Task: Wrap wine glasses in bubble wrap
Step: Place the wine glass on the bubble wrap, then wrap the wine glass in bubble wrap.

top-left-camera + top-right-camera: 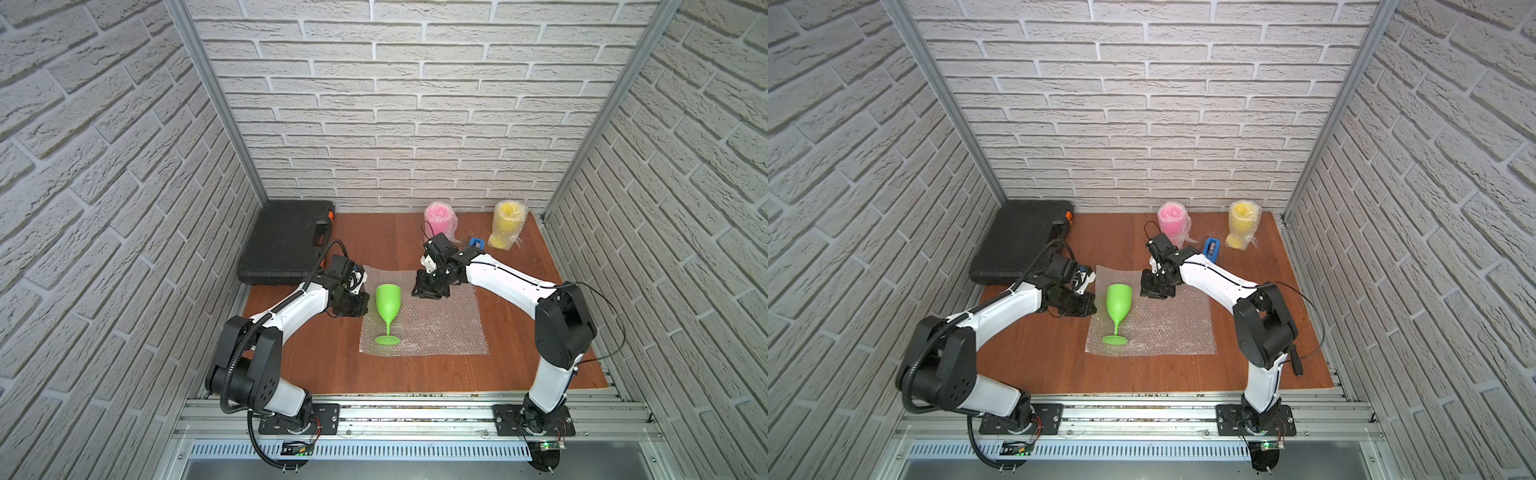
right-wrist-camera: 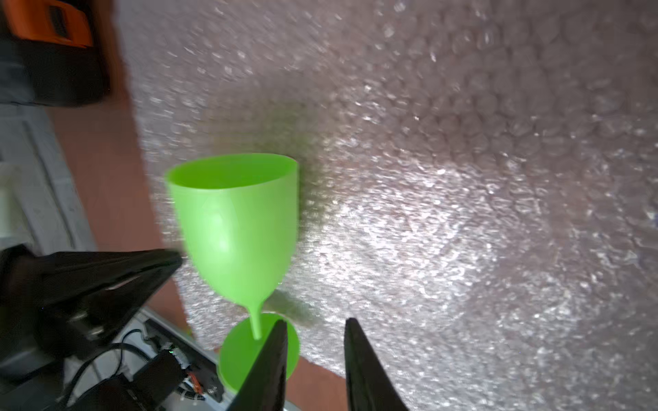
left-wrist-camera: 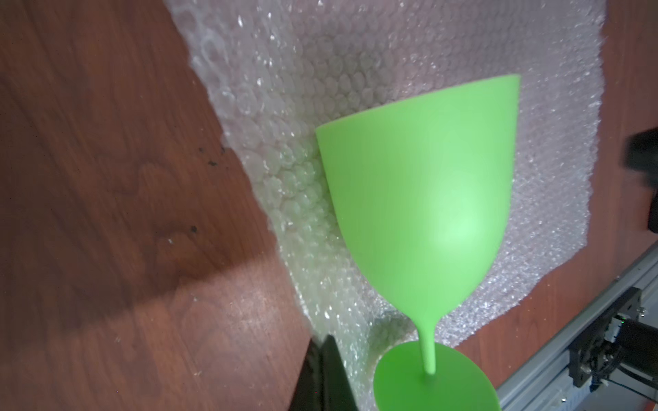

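Observation:
A neon green wine glass (image 1: 388, 303) (image 3: 423, 199) (image 2: 238, 227) lies on its side near the left edge of a flat bubble wrap sheet (image 1: 432, 328) (image 3: 391, 53) (image 2: 427, 178). My left gripper (image 1: 360, 305) (image 3: 322, 340) is shut, its tips at the sheet's left edge beside the glass. I cannot tell whether they pinch the wrap. My right gripper (image 1: 428, 291) (image 2: 315, 320) hovers open over the sheet to the right of the bowl, with nothing between its fingers. A pink wine glass (image 1: 439, 220) and a yellow one (image 1: 508, 224) stand wrapped in bubble wrap at the back.
A black tool case (image 1: 286, 241) lies at the back left, close behind my left arm. A blue tape dispenser (image 1: 477, 242) sits between the wrapped glasses, just behind my right arm. Brick-pattern walls enclose the wooden table (image 1: 316, 361) on three sides.

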`<control>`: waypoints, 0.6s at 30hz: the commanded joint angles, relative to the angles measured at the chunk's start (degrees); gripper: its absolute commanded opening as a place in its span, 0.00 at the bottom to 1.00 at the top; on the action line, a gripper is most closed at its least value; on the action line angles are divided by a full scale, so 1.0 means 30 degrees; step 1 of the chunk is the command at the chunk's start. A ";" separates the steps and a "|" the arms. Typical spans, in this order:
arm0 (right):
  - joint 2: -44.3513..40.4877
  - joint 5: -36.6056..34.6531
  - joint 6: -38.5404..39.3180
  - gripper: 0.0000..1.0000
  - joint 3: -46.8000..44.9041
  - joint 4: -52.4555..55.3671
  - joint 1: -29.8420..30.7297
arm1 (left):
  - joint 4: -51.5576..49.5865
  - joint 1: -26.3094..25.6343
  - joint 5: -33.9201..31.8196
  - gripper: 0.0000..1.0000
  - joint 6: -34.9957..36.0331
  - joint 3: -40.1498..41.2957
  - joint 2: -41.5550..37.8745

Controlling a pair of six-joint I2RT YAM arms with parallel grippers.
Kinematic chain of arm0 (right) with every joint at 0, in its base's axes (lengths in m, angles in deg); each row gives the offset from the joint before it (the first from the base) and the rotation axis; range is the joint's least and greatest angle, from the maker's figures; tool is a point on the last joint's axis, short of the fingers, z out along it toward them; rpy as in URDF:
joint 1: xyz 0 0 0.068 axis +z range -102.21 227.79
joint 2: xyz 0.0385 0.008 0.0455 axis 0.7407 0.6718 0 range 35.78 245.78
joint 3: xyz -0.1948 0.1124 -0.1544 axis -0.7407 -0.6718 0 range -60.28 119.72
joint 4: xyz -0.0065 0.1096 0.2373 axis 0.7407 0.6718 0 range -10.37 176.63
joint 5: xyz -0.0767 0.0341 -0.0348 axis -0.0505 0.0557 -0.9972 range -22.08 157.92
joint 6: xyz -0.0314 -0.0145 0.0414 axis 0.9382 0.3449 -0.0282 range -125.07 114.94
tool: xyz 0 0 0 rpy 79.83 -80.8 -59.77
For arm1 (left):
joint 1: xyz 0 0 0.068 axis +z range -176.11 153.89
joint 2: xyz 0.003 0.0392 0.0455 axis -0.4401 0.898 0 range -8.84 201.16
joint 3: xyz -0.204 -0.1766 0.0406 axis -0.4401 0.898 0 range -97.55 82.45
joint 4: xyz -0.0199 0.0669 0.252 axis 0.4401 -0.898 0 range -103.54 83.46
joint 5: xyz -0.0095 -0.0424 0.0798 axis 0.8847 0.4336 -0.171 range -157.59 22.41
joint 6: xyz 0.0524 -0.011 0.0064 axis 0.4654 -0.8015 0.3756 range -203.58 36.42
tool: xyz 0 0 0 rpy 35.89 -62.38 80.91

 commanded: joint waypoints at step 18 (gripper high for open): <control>0.1234 0.1413 -0.0066 0.10 -0.2547 -0.3102 -0.0578 | 0.1400 -0.4870 0.0701 0.00 -0.2449 -0.4687 0.2178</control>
